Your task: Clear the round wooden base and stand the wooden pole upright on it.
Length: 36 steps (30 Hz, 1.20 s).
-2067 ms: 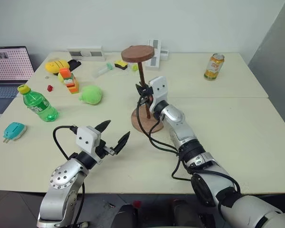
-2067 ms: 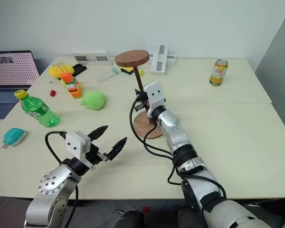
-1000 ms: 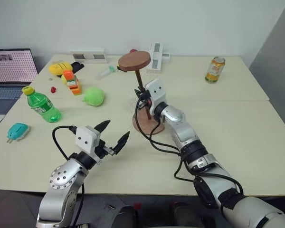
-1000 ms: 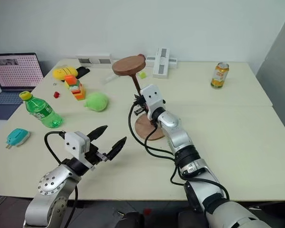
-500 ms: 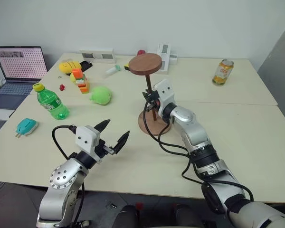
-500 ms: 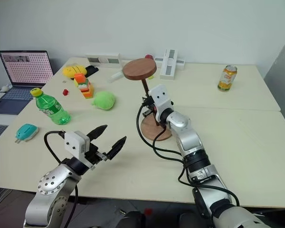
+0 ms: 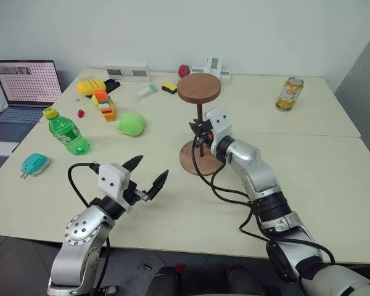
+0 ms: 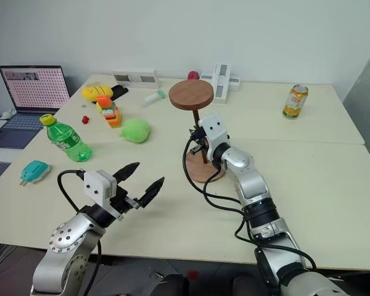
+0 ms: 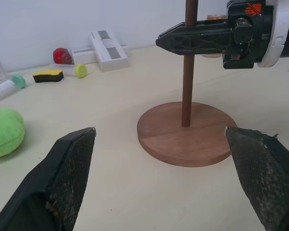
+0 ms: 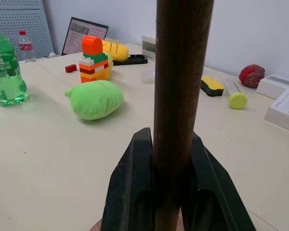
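Right gripper (image 7: 200, 131): clenched on the pole (image 7: 198, 123) at about mid-height, one black finger seen on each side of the rod in the right wrist view. Pole: held upright, its lower end set at the centre of the base (image 7: 199, 158), a round disc (image 7: 198, 89) carried at its top. Base: laid flat on the table (image 7: 333, 166), near the middle, bare apart from the pole. Left gripper (image 7: 147, 179): held above the near part of the table, fingers spread wide, nothing between them, pointed toward the base and well apart from it. Other items are listed as follows. Green plush (image 7: 131, 123): placed left of the base. Block stack (image 7: 105, 105): orange and green, stood beyond the plush. Yellow toy (image 7: 90, 86): laid behind the blocks. Green bottle (image 7: 65, 131): stood upright toward the left edge. Teal plug (image 7: 34, 164): laid near the bottle, closer to the front edge. Laptop (image 7: 24, 83): opened at the far left, off the table's corner. White boxes (image 7: 127, 72): set along the far edge. Yellow sponge (image 7: 169, 87) and red ball (image 7: 184, 70): placed near the far edge, behind the pole. Can (image 7: 288, 94): stood upright at the far right.
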### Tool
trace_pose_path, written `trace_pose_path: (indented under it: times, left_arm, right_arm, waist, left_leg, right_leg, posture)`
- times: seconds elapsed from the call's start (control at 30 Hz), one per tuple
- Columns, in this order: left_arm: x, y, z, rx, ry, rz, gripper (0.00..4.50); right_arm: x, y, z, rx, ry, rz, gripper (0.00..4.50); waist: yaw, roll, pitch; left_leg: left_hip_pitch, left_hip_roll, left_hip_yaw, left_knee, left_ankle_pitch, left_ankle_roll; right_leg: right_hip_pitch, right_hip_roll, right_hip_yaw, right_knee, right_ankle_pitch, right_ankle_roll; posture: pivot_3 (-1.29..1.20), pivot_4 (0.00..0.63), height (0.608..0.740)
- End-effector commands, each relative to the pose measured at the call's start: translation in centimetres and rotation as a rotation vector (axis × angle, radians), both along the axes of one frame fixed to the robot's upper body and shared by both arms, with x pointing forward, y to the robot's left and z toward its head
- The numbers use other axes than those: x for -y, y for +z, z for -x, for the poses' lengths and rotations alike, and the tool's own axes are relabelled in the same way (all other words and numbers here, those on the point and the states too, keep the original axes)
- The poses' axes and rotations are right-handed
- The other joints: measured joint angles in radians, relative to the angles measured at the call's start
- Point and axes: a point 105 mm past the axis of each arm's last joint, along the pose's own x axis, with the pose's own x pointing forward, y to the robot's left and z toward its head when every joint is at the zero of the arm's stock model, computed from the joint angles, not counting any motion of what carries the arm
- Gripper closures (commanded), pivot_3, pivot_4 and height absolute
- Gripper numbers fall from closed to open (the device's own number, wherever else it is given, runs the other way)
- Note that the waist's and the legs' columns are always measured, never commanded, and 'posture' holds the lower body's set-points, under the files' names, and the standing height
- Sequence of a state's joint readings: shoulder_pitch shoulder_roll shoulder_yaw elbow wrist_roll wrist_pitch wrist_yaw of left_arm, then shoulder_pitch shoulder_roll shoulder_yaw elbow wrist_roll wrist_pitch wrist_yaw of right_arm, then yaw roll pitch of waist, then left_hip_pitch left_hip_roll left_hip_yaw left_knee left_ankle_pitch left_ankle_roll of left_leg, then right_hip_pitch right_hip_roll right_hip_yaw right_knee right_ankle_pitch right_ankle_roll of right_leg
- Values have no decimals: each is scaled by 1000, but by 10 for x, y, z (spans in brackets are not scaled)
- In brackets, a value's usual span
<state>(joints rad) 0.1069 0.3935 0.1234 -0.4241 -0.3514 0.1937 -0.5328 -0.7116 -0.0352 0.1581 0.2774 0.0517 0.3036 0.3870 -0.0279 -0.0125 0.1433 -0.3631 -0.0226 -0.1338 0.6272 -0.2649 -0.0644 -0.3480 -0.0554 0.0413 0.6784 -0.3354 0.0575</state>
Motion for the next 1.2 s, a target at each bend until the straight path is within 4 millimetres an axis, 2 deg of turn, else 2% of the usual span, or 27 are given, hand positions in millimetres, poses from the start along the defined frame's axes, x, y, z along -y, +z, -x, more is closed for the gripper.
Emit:
trace_pose_path:
  times: [0.03, 0.27, 0.33, 0.43, 0.47, 0.57, 0.83, 1.03, 1.2]
  left_arm:
    - [2, 11, 1, 44, -10, -1, 0]
    - [1, 12, 2, 45, -11, -5, 0]
    - [1, 12, 2, 44, -10, -5, 0]
    - [1, 12, 2, 43, -8, -4, 0]
    - [1, 11, 3, 42, -8, -4, 0]
    - [1, 11, 2, 43, -8, -1, 0]
    - [3, 11, -3, 46, -18, 4, 0]
    - [-6, 20, -10, 4, -67, 6, 0]
    - [-42, 45, -31, -116, -105, -110, 0]
  right_arm:
    - [17, -60, -3, -215, -68, 95, 4240]
    - [9, -55, -4, -197, -42, 86, 4240]
    - [9, -48, -2, -185, -17, 66, 3538]
    - [11, -41, -2, -176, -7, 52, 2888]
    - [12, -40, -1, -175, -5, 53, 2605]
    - [15, -40, 2, -179, 3, 60, 1826]
    - [17, -41, 6, -194, 5, 69, 170]
    - [21, -31, 16, -209, 62, 56, 78]
    - [67, -23, 39, -218, 98, 141, 78]
  waist:
    - [0, 0, 0]
    - [-2, 1, 0]
    - [-3, 0, 0]
    - [-2, -1, 11]
    - [-5, 0, 16]
    - [-13, 0, 16]
    - [-23, 0, 16]
    - [-27, 0, 16]
    - [-17, 0, 17]
  left_leg:
    - [0, 0, 0, 0, 0, 0]
    - [0, 0, 0, -1, 0, 0]
    - [0, 0, 0, -1, 0, 0]
    - [-2, 0, 0, -1, 0, 0]
    - [-6, 0, 1, -1, 0, 0]
    - [-21, 1, 1, 2, 3, -4]
    - [-29, 1, 1, 1, 3, -5]
    - [-30, 1, 1, 1, 3, -5]
    - [-33, 0, -1, 2, 2, -4]
  right_leg:
    - [0, 0, 0, 0, 0, 0]
    - [0, 0, 0, 0, 0, 0]
    - [0, 0, 0, 0, 0, 0]
    - [-2, 0, -1, -1, 0, 0]
    - [-2, 0, 2, 1, 0, 0]
    - [-17, 1, 2, 3, 1, 0]
    - [-25, 1, 1, 2, 1, 0]
    - [-25, 1, 1, 3, 1, 0]
    - [-25, 1, -4, 3, 1, 0]
  posture:
    - [0, 150, 740]
    - [0, 150, 740]
    - [0, 150, 740]
    - [0, 150, 740]
    - [0, 150, 740]
    - [0, 150, 740]
    - [0, 150, 740]
    - [0, 150, 740]
    - [0, 150, 740]
